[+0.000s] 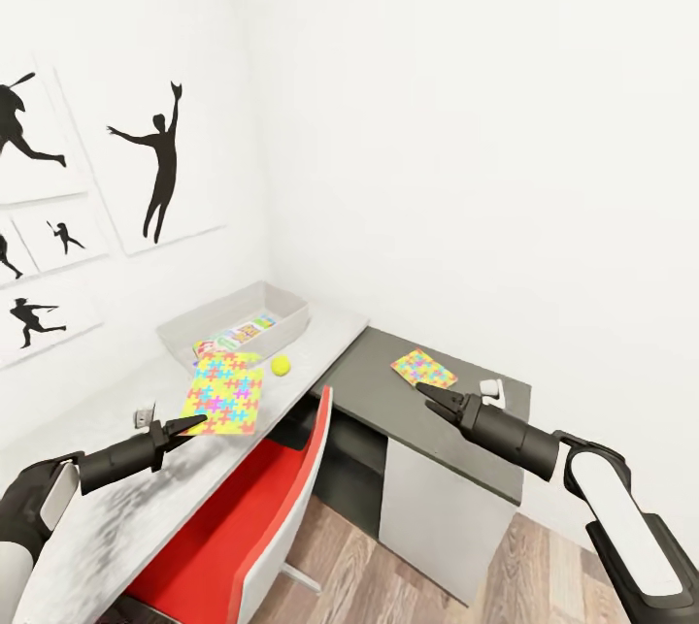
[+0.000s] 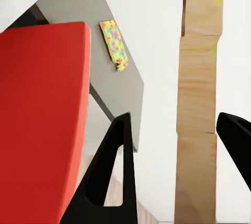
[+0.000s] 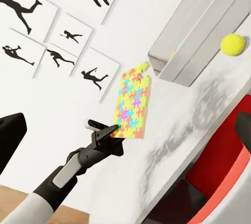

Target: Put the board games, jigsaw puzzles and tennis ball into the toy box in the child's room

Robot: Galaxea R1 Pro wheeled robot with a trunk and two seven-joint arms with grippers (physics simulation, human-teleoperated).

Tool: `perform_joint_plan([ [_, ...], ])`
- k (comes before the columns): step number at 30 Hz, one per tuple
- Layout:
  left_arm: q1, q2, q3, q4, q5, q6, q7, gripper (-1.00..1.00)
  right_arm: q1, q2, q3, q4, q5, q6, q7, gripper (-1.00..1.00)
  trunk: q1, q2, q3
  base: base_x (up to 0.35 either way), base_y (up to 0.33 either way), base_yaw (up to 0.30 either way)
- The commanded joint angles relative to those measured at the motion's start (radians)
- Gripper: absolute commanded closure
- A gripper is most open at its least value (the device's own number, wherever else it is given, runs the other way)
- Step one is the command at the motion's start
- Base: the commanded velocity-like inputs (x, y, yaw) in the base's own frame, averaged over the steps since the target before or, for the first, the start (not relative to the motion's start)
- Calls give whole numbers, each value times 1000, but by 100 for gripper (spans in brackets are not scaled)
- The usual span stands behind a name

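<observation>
I am gripping with my left claw (image 1: pixel 194 424) the near edge of the large bright multicoloured jigsaw, held up above the pale grey-white bench (image 1: pixel 116 508), with the shallow light-grey toy box (image 1: pixel 238 313) at twelve o'clock beyond it. My right claw (image 1: pixel 434 401), open and empty, is held out in front of me, short of the smaller jigsaw on the dark grey cabinet top (image 1: pixel 388 391). The large jigsaw is a thick block, and my left fingers are holding it clear of the yellow tennis ball (image 1: pixel 281 365) at two o'clock on the bench.

Tennis ball (image 1: pixel 281 365) lies on table (image 1: pixel 320 338) before toy box (image 1: pixel 184 325).

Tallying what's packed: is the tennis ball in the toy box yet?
Out. The ball lies on the table, just outside the box.
</observation>
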Motion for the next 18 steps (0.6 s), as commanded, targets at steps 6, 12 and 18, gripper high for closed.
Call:
perform_joint_plan([
  [6,-1,-1,1,0,1,7,-1,100,-1,-2,0,0,5,2,6,-100,1,-2,-2,200,-121,291],
  [12,-1,-1,1,0,1,7,-2,100,-1,-1,0,0,5,2,6,-100,1,-2,-2,215,-27,291],
  [18,-1,-1,1,-1,1,7,-2,100,-1,-1,3,0,5,2,6,-100,1,-2,-2,44,-37,291],
])
